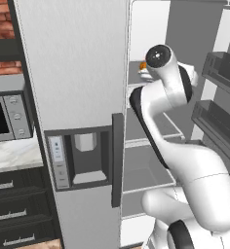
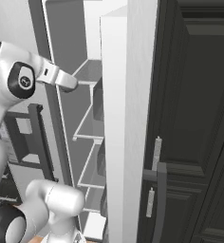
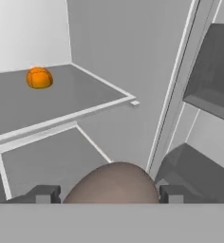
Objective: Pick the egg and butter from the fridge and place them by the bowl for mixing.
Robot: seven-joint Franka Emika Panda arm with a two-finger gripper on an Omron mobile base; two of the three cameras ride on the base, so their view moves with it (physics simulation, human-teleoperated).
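Here's the glossy white, rounded robot arm (image 1: 195, 165), built of fat tubular links with smooth, swollen shells. Dark, near-black bands mark the joints, one long black seam curving down a link. A round black cap with a grey disc inside closes the top joint (image 1: 158, 56). From the right base view, another black circular cap (image 2: 20, 80) carries a small pale marking. A slim grey-white wrist segment (image 2: 61, 78) follows. Two small dark grey, blocky fingers (image 3: 42, 193) finish it.
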